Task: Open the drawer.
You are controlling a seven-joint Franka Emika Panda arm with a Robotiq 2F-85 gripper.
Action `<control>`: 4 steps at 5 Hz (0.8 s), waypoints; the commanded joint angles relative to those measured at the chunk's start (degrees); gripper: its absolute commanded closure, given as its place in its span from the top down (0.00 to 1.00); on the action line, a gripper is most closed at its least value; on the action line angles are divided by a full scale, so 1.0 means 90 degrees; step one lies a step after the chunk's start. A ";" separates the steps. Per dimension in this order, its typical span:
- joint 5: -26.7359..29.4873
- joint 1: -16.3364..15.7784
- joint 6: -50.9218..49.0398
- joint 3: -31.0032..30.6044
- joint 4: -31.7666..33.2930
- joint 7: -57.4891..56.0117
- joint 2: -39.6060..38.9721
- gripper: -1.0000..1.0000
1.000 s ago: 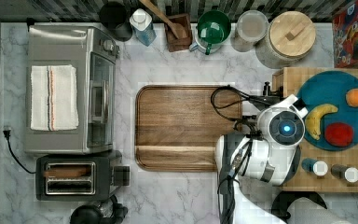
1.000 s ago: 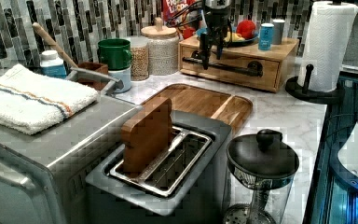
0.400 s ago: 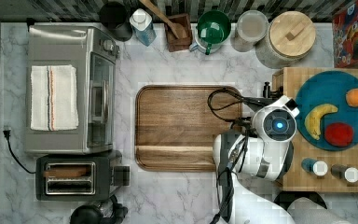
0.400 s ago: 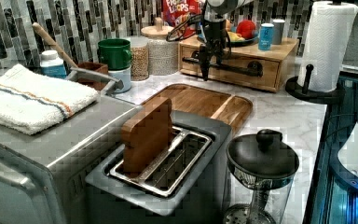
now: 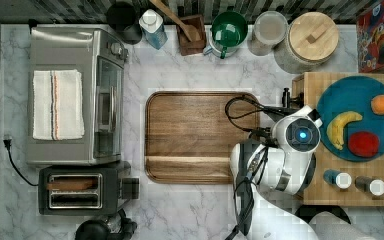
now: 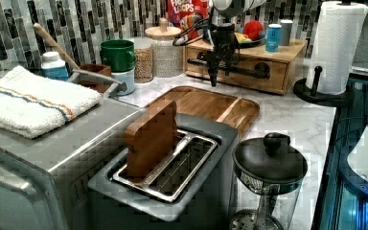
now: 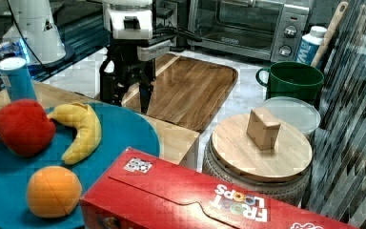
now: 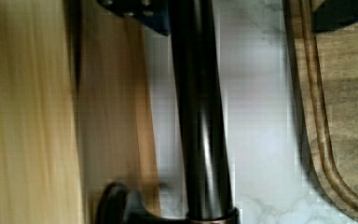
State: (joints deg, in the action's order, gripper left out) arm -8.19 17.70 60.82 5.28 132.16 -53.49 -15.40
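1. Black fingers of the claw hang spread apart on either side of the bar handle, not clenched on it.
2. That handle fronts the drawer, which sits closed at the counter's back under a blue plate.
3. Beside it, a red box reads "Froot Loops".
4. White marble counter meets a striped tile wall.

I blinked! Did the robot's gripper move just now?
Yes. In the left view the gripper has come down, from above the drawer top to in front of its black handle.
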 commanded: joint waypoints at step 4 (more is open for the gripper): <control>0.0874 -0.1175 -0.0334 -0.1454 0.0279 0.0297 0.0309 1.00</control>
State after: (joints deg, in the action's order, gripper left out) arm -2.75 18.14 60.60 2.25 132.94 -53.07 -14.60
